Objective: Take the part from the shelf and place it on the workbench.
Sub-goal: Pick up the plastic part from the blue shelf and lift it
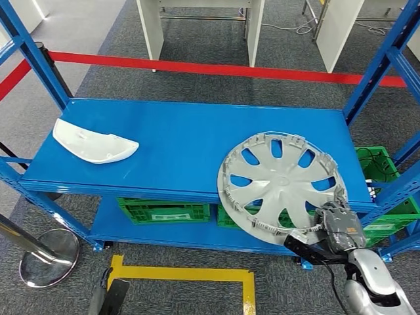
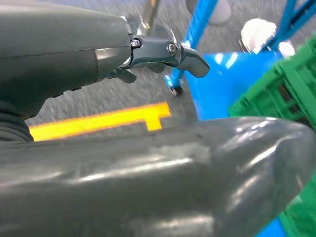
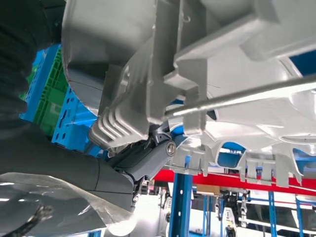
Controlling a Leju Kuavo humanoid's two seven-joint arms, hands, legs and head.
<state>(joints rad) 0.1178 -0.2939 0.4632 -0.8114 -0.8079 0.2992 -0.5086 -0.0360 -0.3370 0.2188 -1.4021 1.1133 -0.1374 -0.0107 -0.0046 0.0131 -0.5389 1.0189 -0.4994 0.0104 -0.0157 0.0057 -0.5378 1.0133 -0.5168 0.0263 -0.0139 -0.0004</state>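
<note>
A silver wheel cover [image 1: 279,184] lies at the right end of the blue shelf's top board [image 1: 188,144], its near part hanging out past the front edge. My right hand [image 1: 336,230] grips its near right rim. In the right wrist view the dark fingers [image 3: 149,158] sit under the ribbed underside of the wheel cover [image 3: 231,64]. A white curved part [image 1: 94,146] lies at the board's left end. My left hand [image 1: 107,296] hangs low near the floor, left of the yellow tape; in its wrist view the left hand [image 2: 74,59] holds nothing, fingers apart.
Green crates [image 1: 163,211] stand on the lower shelf board. Blue uprights [image 1: 376,65] frame both ends. A chrome stanchion base [image 1: 49,257] stands on the carpet at the left. Yellow floor tape [image 1: 183,274] runs before the shelf, a red line [image 1: 223,69] behind it.
</note>
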